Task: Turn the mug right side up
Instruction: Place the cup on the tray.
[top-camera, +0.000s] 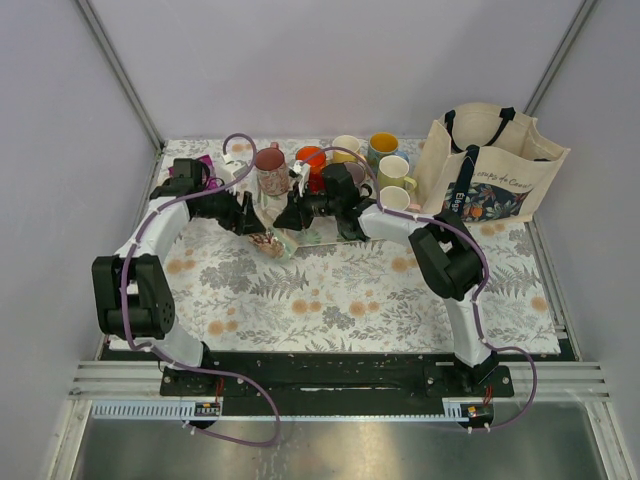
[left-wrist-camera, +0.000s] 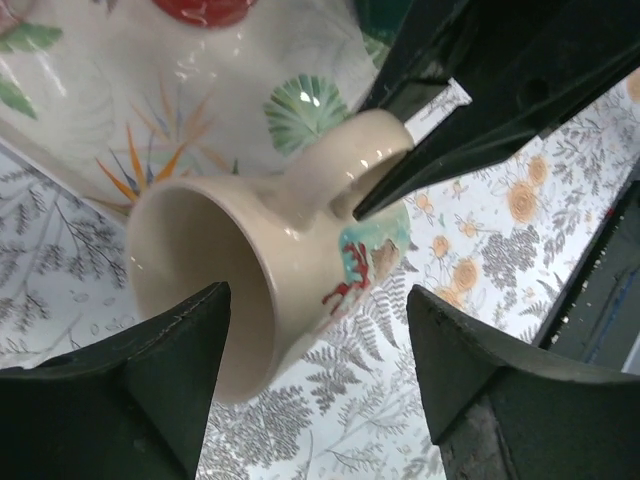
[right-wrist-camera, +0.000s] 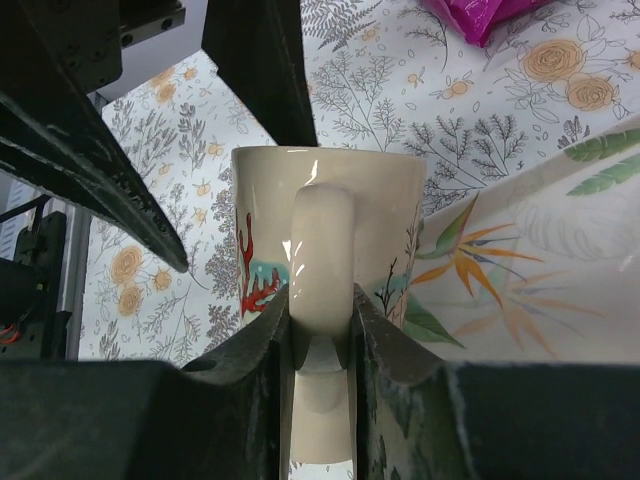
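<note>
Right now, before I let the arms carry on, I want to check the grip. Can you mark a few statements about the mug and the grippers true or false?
1. The right gripper is shut on the handle of the mug. True.
2. The left gripper clamps the mug's body. False: its fingers stand open on either side of the mug, with a clear gap at one finger.
3. The mug is plain. False: it carries a red coral and teal print.
4. The mug stands upright. False: it is tipped sideways, its mouth toward the left wrist camera.
5. A tote bag stands at the far right corner of the table. True.
</note>
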